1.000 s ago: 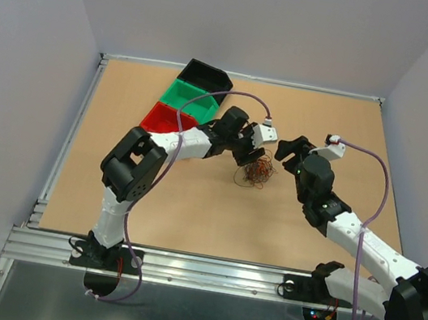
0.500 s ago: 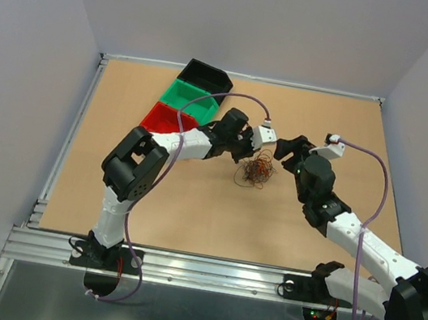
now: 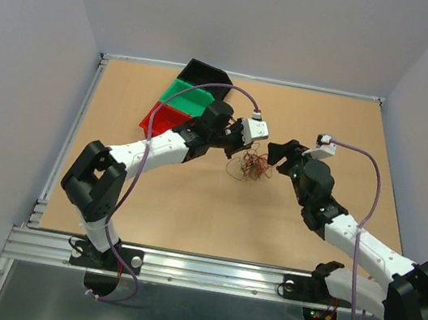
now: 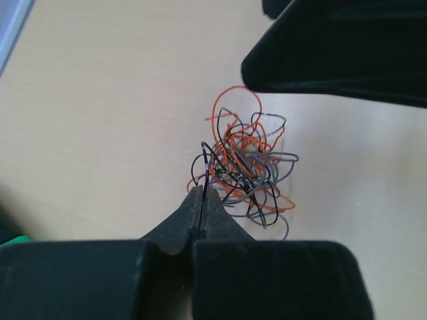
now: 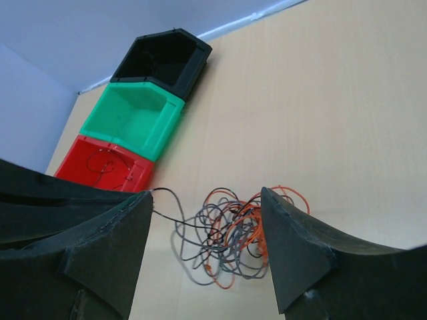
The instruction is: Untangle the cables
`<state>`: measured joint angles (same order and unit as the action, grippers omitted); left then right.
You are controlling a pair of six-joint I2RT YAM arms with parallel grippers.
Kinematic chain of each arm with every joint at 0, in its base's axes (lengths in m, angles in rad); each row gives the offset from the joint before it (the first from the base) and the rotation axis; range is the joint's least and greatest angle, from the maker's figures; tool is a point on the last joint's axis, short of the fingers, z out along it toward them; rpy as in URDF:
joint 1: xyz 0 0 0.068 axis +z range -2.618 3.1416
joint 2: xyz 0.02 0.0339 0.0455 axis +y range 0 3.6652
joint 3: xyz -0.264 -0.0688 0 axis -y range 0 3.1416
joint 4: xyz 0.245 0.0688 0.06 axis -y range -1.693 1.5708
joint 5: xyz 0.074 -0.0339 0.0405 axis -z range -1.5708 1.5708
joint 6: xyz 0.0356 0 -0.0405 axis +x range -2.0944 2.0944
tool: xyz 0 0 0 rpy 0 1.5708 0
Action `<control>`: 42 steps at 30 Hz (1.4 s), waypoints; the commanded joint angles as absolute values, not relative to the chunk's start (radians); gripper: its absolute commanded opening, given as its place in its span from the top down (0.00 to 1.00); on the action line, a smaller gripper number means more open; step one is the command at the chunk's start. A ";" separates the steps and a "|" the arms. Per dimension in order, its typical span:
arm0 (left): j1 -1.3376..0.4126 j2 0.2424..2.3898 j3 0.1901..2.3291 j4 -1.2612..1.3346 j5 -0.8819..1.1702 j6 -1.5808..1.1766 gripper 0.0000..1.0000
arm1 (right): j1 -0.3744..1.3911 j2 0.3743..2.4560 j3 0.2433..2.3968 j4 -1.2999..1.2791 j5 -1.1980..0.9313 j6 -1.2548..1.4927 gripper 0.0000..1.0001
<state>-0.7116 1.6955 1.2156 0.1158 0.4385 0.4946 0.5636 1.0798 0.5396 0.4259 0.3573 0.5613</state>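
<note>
The cables (image 3: 249, 166) lie as one small clump of orange, grey and dark strands near the middle of the desk (image 3: 190, 205), to the right of the red bin (image 3: 155, 116) and between the two arms. The left jaws are fully shut. In the left wrist view their tips pinch one thin dark strand at the left side of the clump. The right jaws stand wide open and hold nothing. The clump shows in the gap between them, but they seem not to touch it. The risk, as I judge it, is that a pull by the left arm (image 3: 163, 145) drags the whole clump along, because nothing holds the other side. The strand is very thin, so it may also slip out of the shut tips, or the knot may only become tighter. If the right jaws close too low, they could catch many strands together.
</note>
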 commanded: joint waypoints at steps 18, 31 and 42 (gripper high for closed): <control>-0.709 1.467 1.104 0.183 0.551 0.503 1.00 | 0.563 1.261 0.539 0.667 0.011 0.499 0.42; -0.698 1.393 1.058 0.250 0.520 0.465 1.00 | 0.574 1.388 0.549 0.782 -0.143 0.514 0.45; -0.680 1.367 1.038 0.293 0.499 0.434 1.00 | 0.591 1.411 0.555 0.801 -0.134 0.502 0.46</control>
